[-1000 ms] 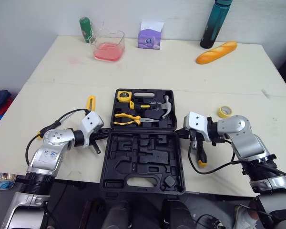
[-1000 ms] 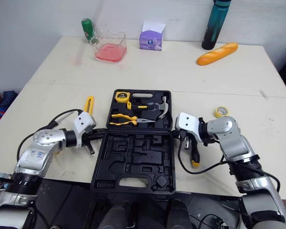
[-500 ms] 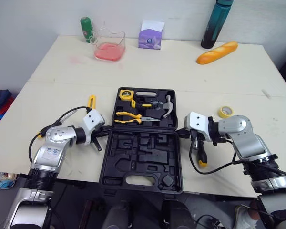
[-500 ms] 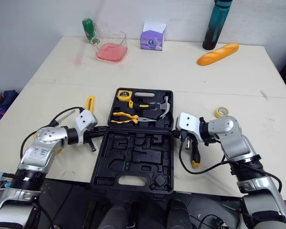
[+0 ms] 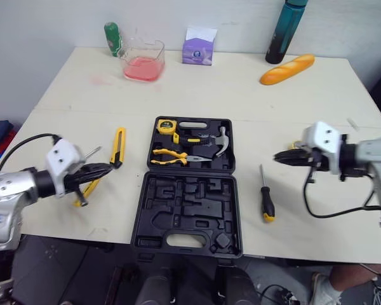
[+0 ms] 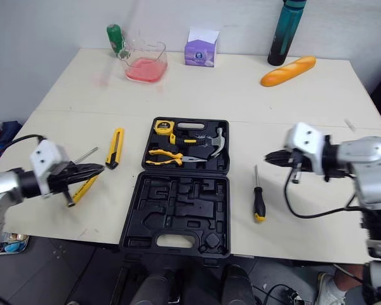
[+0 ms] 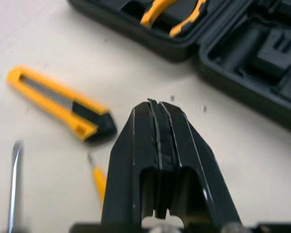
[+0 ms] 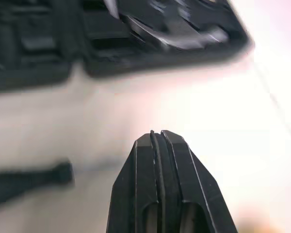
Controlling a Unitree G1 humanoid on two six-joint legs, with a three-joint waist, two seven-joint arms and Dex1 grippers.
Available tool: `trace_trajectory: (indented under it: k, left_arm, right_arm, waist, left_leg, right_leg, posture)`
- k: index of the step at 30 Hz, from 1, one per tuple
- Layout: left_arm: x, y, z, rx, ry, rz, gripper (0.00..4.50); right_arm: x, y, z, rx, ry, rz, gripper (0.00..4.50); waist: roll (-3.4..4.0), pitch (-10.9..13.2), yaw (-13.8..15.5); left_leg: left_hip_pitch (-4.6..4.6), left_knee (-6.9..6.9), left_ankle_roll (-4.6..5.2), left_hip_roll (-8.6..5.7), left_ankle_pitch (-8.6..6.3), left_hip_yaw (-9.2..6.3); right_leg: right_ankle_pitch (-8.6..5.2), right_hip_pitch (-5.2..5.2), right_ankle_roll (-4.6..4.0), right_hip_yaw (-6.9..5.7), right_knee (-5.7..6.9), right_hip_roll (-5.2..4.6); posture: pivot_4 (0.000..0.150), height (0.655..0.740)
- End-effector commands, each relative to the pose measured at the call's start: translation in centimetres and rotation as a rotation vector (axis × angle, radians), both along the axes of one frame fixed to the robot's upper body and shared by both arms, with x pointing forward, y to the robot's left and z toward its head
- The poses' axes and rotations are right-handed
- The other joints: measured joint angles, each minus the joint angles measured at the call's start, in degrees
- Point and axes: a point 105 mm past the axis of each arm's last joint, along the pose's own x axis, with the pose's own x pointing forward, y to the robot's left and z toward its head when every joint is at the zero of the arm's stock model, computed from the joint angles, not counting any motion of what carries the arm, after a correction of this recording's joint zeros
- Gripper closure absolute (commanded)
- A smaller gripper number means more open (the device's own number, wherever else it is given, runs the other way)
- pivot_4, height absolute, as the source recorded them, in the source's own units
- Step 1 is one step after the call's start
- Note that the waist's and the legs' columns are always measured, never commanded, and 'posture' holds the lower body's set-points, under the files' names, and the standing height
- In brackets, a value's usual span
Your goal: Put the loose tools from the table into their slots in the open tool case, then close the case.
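Left gripper — fingers pressed together, holding nothing — hovers left of the open tool case, by a yellow-handled screwdriver and a yellow utility knife lying on the tabletop. Right gripper, likewise closed and empty, hangs right of the case — a black-and-yellow screwdriver lies between them. Pliers and a hammer sit in the case's far half.

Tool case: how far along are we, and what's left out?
Done: tape measure, pliers and hammer sit in the tool case. In hand: nothing; left hand and right hand are shut, empty. Left: utility knife, yellow screwdriver and black screwdriver lie on the table; case open.
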Motion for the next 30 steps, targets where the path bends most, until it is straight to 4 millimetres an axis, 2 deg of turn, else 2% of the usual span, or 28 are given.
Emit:
trace_trajectory:
  k: [1,4,6,7,8,9,12,14,17,19,24,30]
  left_arm:
    - [-1.3,3.4,3.3,0.005,-0.098,0.105,3.47]
    - [-2.2,7.1,3.9,0.001,-0.128,0.239,2.12]
    - [-2.7,8.8,3.9,-0.013,-0.137,0.293,1.27]
    - [-3.5,11.3,3.5,-0.009,-0.136,0.387,0.75]
    - [-4.2,13.1,3.2,-0.003,-0.134,0.451,0.27]
    - [-4.9,14.8,3.0,0.0,-0.139,0.519,0.02]
    - [-5.6,16.9,2.8,0.009,-0.157,0.61,0.02]
    - [-6.6,19.4,2.3,0.005,-0.159,0.733,0.02]
    - [-7.7,21.3,1.9,-0.002,-0.15,0.828,0.02]
    - [-8.3,22.2,1.6,0.006,-0.14,0.876,0.02]
    - [-8.9,23.1,1.2,0.002,-0.124,0.926,0.02]
    - [-9.2,23.5,0.8,-0.001,-0.105,0.92,0.02]
  right_arm:
    - [-0.8,-3.9,2.3,0.027,-0.06,-0.131,3.41]
    - [-1.3,-6.9,2.7,0.029,-0.104,-0.235,1.99]
    - [-1.6,-8.1,2.7,0.026,-0.124,-0.271,1.03]
    - [-2.3,-9.9,2.5,0.026,-0.141,-0.322,0.5]
    - [-2.9,-11.2,2.3,0.025,-0.153,-0.357,0.0]
    - [-3.4,-12.4,2.3,0.034,-0.179,-0.396,0.0]
    - [-4.0,-14.1,2.3,0.032,-0.24,-0.453,0.0]
    - [-4.5,-16.0,1.9,0.039,-0.247,-0.543,0.0]
    - [-4.8,-17.5,1.7,0.038,-0.268,-0.619,0.0]
    - [-5.1,-18.6,1.3,0.014,-0.277,-0.679,0.0]
    - [-5.5,-19.8,0.6,0.005,-0.294,-0.757,0.0]
    - [-5.5,-19.3,-0.5,0.018,-0.268,-0.746,0.0]
  waist:
    - [-0.01,0.0,0.0]
    - [0.0,0.0,0.0]
    - [0.0,0.0,-0.1]
    - [0.0,0.0,-0.1]
    - [-0.01,0.0,-0.1]
    - [0.0,0.0,-0.2]
    - [0.0,0.0,-0.5]
    - [-0.01,0.0,-0.7]
    - [-0.01,0.0,-1.3]
    - [-0.01,0.0,-1.5]
    - [-0.01,0.0,-1.7]
    - [-0.01,0.0,-1.7]
  left_leg:
    - [0.0,0.0,0.0,0.01,0.0,0.0]
    - [0.01,-0.06,0.01,0.01,-0.02,0.04]
    - [0.04,-0.07,0.02,0.01,-0.03,0.1]
    - [0.05,-0.06,0.02,0.01,-0.03,0.11]
    - [0.05,-0.06,0.03,0.01,-0.03,0.12]
    - [0.05,-0.1,0.02,0.03,-0.04,0.12]
    - [0.09,-0.22,0.08,0.03,-0.09,0.25]
    - [0.11,-0.16,0.12,0.03,-0.13,0.28]
    - [0.18,-0.17,0.12,0.03,-0.21,0.3]
    - [0.17,-0.2,0.08,0.07,-0.24,0.3]
    - [0.2,-0.18,0.11,0.1,-0.32,0.49]
    - [0.24,-0.18,0.1,0.16,-0.37,0.65]
  right_leg:
    - [0.0,0.0,0.0,-0.01,0.0,0.0]
    - [0.0,0.0,0.0,0.0,-0.05,0.01]
    - [0.0,0.0,0.0,0.02,-0.05,0.0]
    - [0.0,0.0,0.0,0.02,-0.04,0.0]
    - [0.0,-0.01,0.0,0.03,-0.02,0.0]
    - [0.0,-0.03,0.0,0.03,-0.05,0.02]
    - [0.0,-0.06,0.01,0.07,-0.16,0.02]
    - [0.02,-0.05,0.04,0.15,-0.12,-0.01]
    - [0.04,-0.05,0.05,0.23,-0.09,-0.02]
    - [0.04,-0.07,0.05,0.25,-0.11,0.0]
    - [0.04,-0.12,0.05,0.4,-0.13,0.01]
    - [0.04,-0.19,0.05,0.57,-0.09,0.04]
  posture:
    - [0.15,0.74]
    - [0.15,0.74]
    - [0.15,0.74]
    - [0.15,0.74]
    - [0.15,0.74]
    - [0.15,0.74]
    - [0.15,0.74]
    - [0.15,0.74]
    - [0.15,0.74]
    - [0.15,0.74]
    - [0.15,0.74]
    - [0.15,0.74]
